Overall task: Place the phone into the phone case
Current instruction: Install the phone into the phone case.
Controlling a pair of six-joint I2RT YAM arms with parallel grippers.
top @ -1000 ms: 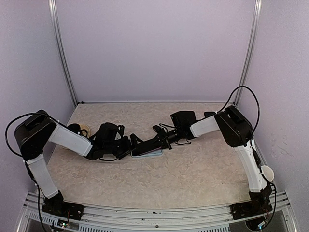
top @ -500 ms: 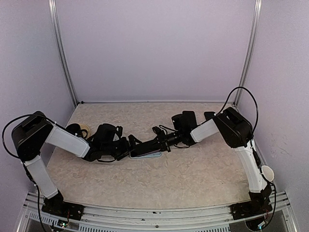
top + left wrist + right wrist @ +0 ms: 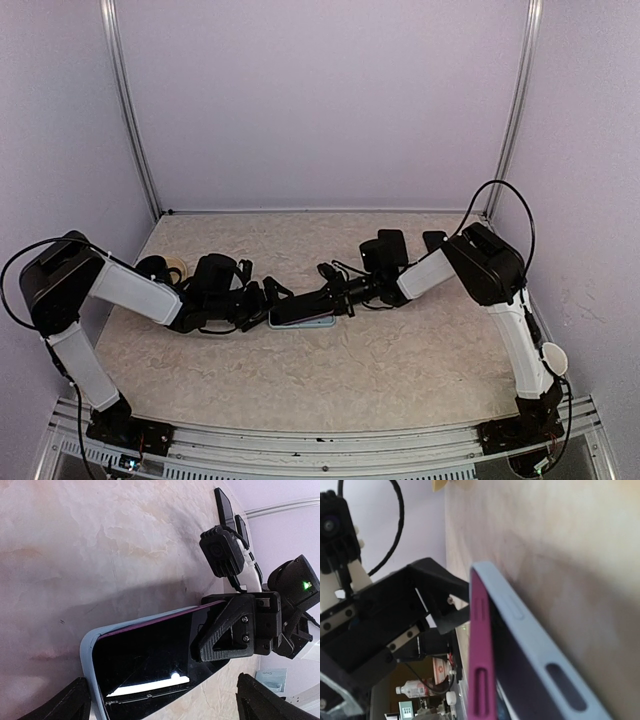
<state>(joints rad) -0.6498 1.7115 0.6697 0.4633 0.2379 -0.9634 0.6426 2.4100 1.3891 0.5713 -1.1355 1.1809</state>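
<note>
Mid-bench, left hand [image 3: 270, 306] has its fingers spread wide at the left end of the pale-blue phone case [image 3: 86, 655], phone [image 3: 145, 662] sits in the case with its magenta edge above the rim, right hand [image 3: 337, 297] fingers gripping the phone's right end.

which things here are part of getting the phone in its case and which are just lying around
In the job: phone, phone case, right fingers (gripping the phone), left fingers (open).
Lying about: beige roll by the left arm, white round object by the right arm.
</note>
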